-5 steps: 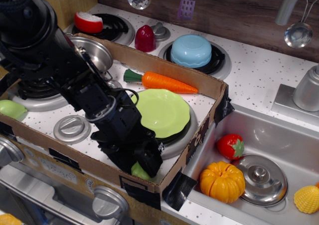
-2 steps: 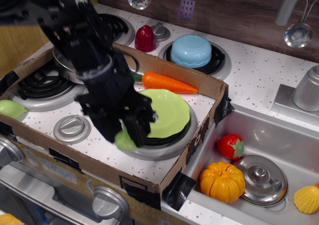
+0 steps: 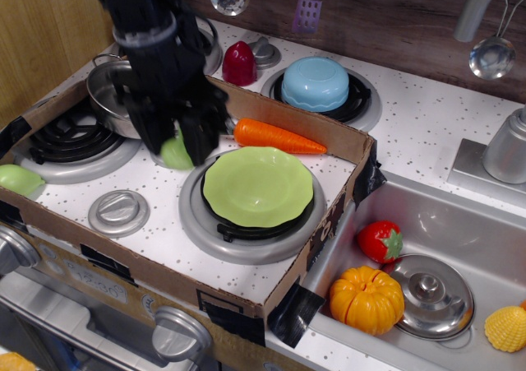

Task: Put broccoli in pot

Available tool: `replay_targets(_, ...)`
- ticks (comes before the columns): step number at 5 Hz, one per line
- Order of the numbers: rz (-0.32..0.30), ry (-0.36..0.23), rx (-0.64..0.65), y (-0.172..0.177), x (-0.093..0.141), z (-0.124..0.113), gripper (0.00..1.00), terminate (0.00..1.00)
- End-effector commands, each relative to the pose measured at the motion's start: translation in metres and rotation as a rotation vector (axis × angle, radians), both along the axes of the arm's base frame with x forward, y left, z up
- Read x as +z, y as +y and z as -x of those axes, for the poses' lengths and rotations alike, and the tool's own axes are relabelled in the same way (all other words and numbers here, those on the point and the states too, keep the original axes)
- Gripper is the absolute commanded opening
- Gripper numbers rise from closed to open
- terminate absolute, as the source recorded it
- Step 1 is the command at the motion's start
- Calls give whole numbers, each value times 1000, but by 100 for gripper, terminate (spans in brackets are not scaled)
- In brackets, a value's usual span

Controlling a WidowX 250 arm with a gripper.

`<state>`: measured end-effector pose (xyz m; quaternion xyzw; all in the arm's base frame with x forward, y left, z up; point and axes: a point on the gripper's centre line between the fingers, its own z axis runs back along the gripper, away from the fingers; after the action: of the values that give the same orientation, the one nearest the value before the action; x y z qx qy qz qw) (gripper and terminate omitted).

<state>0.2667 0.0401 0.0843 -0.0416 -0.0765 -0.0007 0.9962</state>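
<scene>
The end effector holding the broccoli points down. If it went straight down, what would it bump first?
Probably the speckled stovetop, just beside the pot. The end effector is shut on the broccoli, which would touch first. Depth is hard to judge from this one view.

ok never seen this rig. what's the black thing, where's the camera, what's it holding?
The black thing is a robot arm ending in a gripper. One camera looks down from the front at a toy kitchen. The gripper is shut on the broccoli, a pale green toy held above the stove. The steel pot sits just left of it. Also there: a green plate on a burner, a carrot, a blue bowl, a flat lid, and a sink with toy food.
</scene>
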Motion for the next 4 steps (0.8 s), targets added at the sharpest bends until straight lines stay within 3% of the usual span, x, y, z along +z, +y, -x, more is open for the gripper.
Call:
replay_targets(1, -111, -88, -64, 34, 47, -52, 0, 0)
replay_targets(2, -154, -116, -59, 46, 54, -58, 0, 0)
replay_targets(4, -230, -200, -42, 61, 23, -69, 0, 0)
